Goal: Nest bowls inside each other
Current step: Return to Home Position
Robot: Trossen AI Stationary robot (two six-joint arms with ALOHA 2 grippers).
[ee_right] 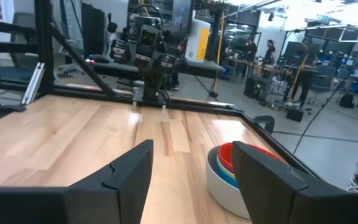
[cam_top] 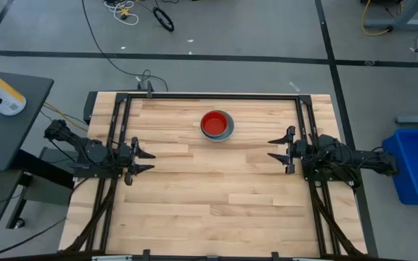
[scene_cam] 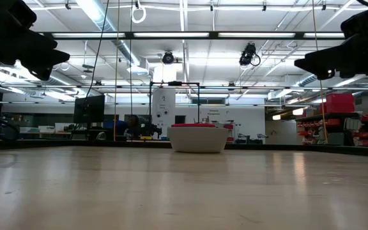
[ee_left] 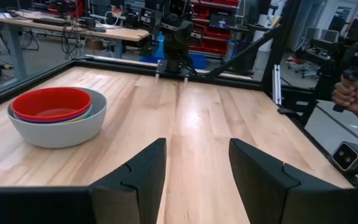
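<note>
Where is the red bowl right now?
In the high view, the red bowl sits topmost inside the grey bowl, toward the table's far edge, between the left gripper and right gripper, touching neither.

From above, we see only the red bowl (cam_top: 213, 122) and the rim of the grey bowl (cam_top: 231, 129). The bowls nested between them are hidden. In the right wrist view, one jaw of the right gripper (ee_right: 192, 152) covers part of the grey bowl. In the low view, both arms (scene_cam: 18, 35) above the grey bowl are cropped.
</note>
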